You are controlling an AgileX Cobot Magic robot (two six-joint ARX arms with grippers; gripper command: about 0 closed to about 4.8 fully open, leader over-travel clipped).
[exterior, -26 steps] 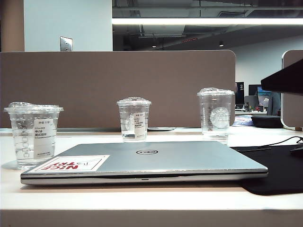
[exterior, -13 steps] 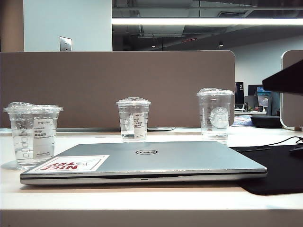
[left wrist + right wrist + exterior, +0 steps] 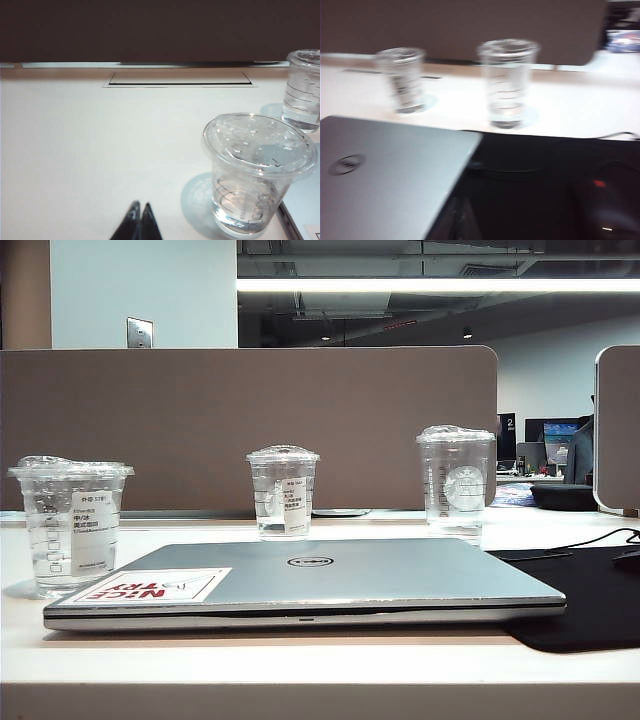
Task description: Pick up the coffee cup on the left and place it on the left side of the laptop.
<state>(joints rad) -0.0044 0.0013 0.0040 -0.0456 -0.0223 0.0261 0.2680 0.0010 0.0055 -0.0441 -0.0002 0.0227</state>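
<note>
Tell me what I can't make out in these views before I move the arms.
- Right gripper: right wrist view blurred, dark fingers against the black mat; open or shut unreadable.
- Left gripper: cut by the frame edge; only the shut tips show.
- Short wide clear plastic coffee cup: label text too small.
- Thin silver Dell laptop: both wrist views crop it.
- Both arms: outside the exterior view.

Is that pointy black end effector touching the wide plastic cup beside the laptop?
Apart. The left wrist view shows bare table between the shut left end effector and the coffee cup.
</note>
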